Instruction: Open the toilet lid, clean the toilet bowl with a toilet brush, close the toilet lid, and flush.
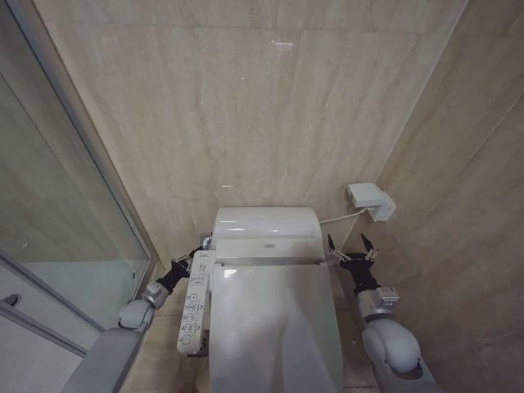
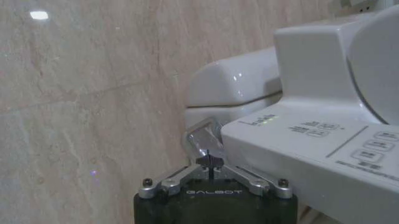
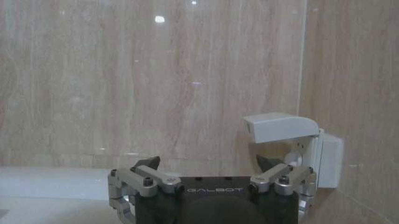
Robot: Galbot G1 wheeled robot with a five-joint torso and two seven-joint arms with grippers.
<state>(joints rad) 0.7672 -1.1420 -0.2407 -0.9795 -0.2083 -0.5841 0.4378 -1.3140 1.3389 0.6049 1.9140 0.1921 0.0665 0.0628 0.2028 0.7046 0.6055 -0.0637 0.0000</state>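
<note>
- Glass shower partition (image 1: 57,213) at far left of head view, running along the beige tiled wall (image 1: 246,98).
- Left arm reaches forward from lower left, alongside the toilet's left flank. Left gripper (image 1: 199,246) sits at the back left corner of the toilet, near the head of the side control panel (image 1: 195,304).
- Left wrist view: left gripper (image 2: 210,162) has its fingertips brought together, tips meeting at a chrome flush lever (image 2: 203,138) on the side of the tank (image 2: 231,84). Whether the tips actually pinch the lever or only touch it, cannot tell.
- Same view: control panel (image 2: 324,149) lies just beside the gripper, small lights lit near its upper end, buttons printed along it.
- Centre: the toilet lid (image 1: 274,327) is down, flat over the seat, glossy white, covering the bowl. Tank cover (image 1: 266,233) behind it against the wall.
- Right arm comes up from lower right, forearm near upright beside the toilet's right flank. Right gripper (image 1: 352,248) is level with the lid hinge line, just beside the tank, touching nothing.
- Right wrist view: right gripper (image 3: 209,164) has fingers spread wide apart, nothing between them, pointing at the back wall.
- Beyond the right gripper, a white wall box (image 1: 370,199) is mounted in the corner, with a cable running from it toward the tank. In right wrist view the box (image 3: 293,140) is past the outer finger, apart from it.
</note>
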